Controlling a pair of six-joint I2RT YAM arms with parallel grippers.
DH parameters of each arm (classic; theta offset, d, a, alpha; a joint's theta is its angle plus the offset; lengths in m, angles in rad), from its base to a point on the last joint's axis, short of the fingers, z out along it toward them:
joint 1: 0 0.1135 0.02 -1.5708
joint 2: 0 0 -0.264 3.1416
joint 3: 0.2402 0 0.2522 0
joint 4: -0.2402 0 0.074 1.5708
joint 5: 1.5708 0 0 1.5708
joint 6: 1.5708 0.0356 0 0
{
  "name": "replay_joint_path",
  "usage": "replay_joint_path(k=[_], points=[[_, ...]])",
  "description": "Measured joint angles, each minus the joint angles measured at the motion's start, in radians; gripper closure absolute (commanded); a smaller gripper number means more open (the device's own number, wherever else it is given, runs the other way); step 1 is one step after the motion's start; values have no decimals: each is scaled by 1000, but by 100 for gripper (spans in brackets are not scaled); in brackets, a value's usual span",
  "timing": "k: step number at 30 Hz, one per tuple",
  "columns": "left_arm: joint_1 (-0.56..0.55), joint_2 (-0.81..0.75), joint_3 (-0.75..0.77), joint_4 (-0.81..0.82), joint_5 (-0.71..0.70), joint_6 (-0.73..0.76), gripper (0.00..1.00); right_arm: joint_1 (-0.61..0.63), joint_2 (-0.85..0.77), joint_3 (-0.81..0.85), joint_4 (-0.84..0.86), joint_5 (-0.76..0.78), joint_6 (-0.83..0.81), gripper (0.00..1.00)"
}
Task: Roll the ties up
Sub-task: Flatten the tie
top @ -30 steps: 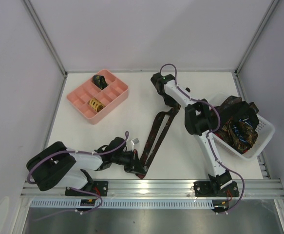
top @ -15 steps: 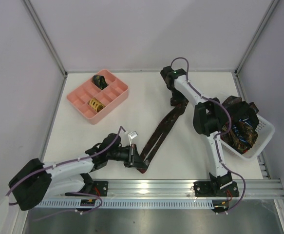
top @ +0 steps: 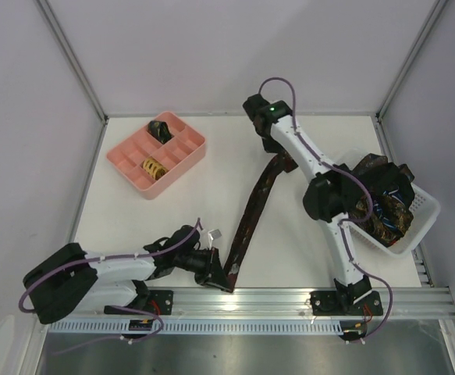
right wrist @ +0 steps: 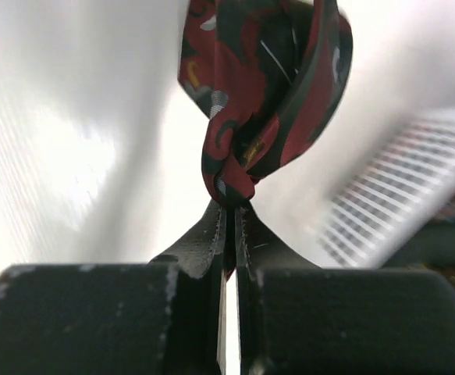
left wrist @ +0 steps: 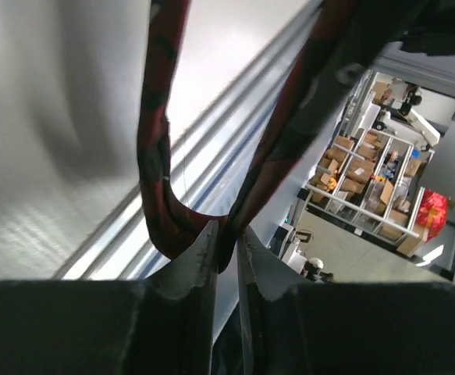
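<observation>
- top external shows the tie point(top: 250, 211) stretched diagonally across the worktop point(top: 188, 211), from the near edge toward the far side.
- hold it taut and untwisted before you start rolling.
- only the wrist views show the grips: left end effector point(left wrist: 227, 234) and right end effector point(right wrist: 229, 205) each clamped on tie fabric.
</observation>
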Motion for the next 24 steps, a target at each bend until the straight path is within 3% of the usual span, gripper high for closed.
replay_joint_path(k=[3,6,7,9,10,13,15,18,21,24], points=[[0,74,-33,48,3,-14,80,39,180,72,13,-13,2,91],[0,163,-53,98,10,-19,80,63,274,43,30,-16,8,80],[0,184,-61,119,16,-25,80,69,281,8,39,-22,9,68],[0,199,-76,158,28,-42,80,75,276,-39,50,-34,6,56],[-1,195,-80,168,30,-44,79,76,261,-60,58,-34,7,39],[-1,159,-88,166,27,-49,74,66,193,-117,89,-71,14,26],[-1,117,-87,149,25,-40,69,51,144,-151,113,-112,19,24],[-1,66,-85,141,30,-34,60,10,56,-196,154,-186,35,21],[-2,42,-79,129,36,-25,41,-60,-37,-213,193,-272,63,21],[-2,-24,-63,50,27,4,12,-168,-146,-278,276,-397,125,21]])
